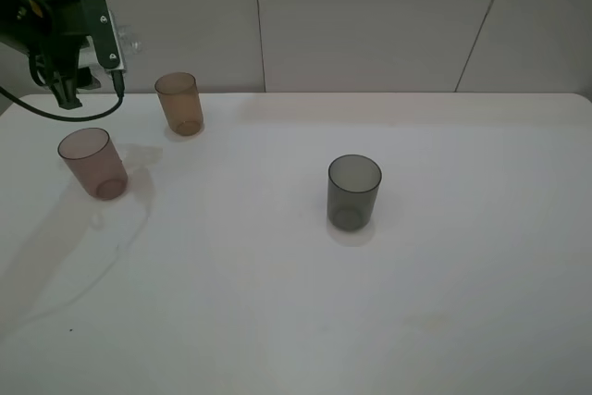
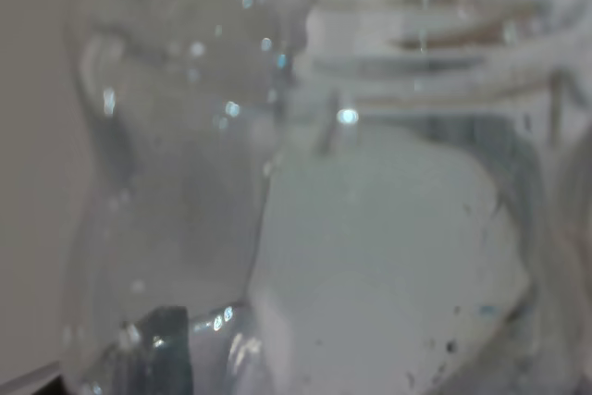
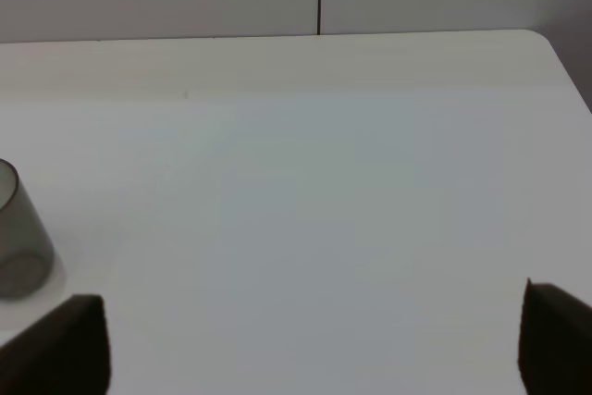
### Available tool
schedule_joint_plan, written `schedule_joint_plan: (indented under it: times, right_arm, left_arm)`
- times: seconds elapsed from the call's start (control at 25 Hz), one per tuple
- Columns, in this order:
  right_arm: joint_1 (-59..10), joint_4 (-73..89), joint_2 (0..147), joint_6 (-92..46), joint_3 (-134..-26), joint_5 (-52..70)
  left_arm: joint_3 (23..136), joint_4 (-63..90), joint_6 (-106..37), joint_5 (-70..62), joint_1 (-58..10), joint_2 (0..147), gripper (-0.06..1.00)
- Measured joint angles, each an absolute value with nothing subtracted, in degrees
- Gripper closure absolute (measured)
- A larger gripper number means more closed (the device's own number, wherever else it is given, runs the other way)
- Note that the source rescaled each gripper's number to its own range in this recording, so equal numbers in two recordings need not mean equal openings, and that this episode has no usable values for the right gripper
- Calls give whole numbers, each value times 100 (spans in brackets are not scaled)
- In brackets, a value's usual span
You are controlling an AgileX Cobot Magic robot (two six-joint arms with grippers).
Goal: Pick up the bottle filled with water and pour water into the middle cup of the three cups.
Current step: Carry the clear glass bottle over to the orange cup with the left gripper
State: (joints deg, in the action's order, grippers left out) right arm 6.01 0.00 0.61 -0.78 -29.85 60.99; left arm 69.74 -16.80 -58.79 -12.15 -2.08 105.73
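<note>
My left gripper (image 1: 82, 60) is held high at the far left, behind and left of the cups, shut on the clear bottle (image 1: 132, 42), of which only a small glint shows there. In the left wrist view the bottle (image 2: 185, 182) fills the frame, blurred, with its threaded neck (image 2: 444, 34) visible. The amber-brown middle cup (image 1: 178, 104) stands upright just right of and below the gripper. The pinkish-mauve cup (image 1: 92, 163) stands in front of it to the left. The smoky grey cup (image 1: 354, 191) stands mid-table. My right gripper (image 3: 310, 335) is open and empty.
The white table (image 1: 416, 302) reaches a grey panelled wall at the back. The grey cup also shows at the edge of the right wrist view (image 3: 18, 233). The left arm's black cable (image 1: 55, 113) hangs near the table's back left corner.
</note>
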Motion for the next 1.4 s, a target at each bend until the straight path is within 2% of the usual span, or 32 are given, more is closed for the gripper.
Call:
schedule_joint_plan:
  times: [0.44,1.4]
  right_arm:
    - [601,0,61,-78,-2985,6099]
    - [601,0,61,-78,-2985,6099]
  left_arm:
    - [7991,-1970,-5889,-1783,-233,11308,92]
    - [8447,-3077,-5891,-1706,-390,11913,92]
